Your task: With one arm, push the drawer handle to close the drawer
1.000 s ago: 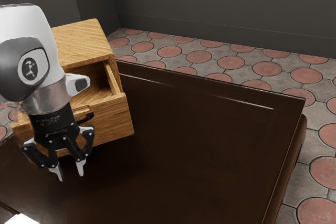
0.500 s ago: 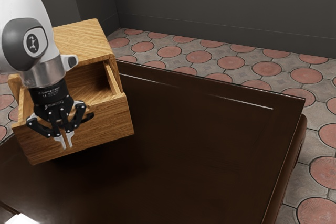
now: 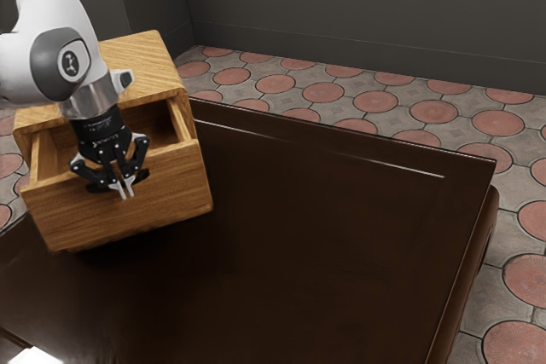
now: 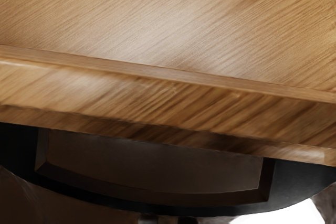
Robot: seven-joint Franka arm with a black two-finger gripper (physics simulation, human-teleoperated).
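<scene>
My gripper is shut, its fingers together with nothing between them, in front of the drawer front. Behind the fingers is the black handle, partly hidden by them; whether they touch it I cannot tell. The wooden drawer stands partly open from its cabinet, its inside visible from above. In the wrist view the curved black handle runs along the drawer front, close beneath my hand.
A dark brown table extends in front of the cabinet and toward the exterior view's right. Patterned tile floor and a grey wall lie beyond. A white object is at the exterior view's lower left.
My gripper has closed from its open state, then risen in the exterior view and shifted back toward the cabinet. The drawer front has moved a little inward since half a second ago.
</scene>
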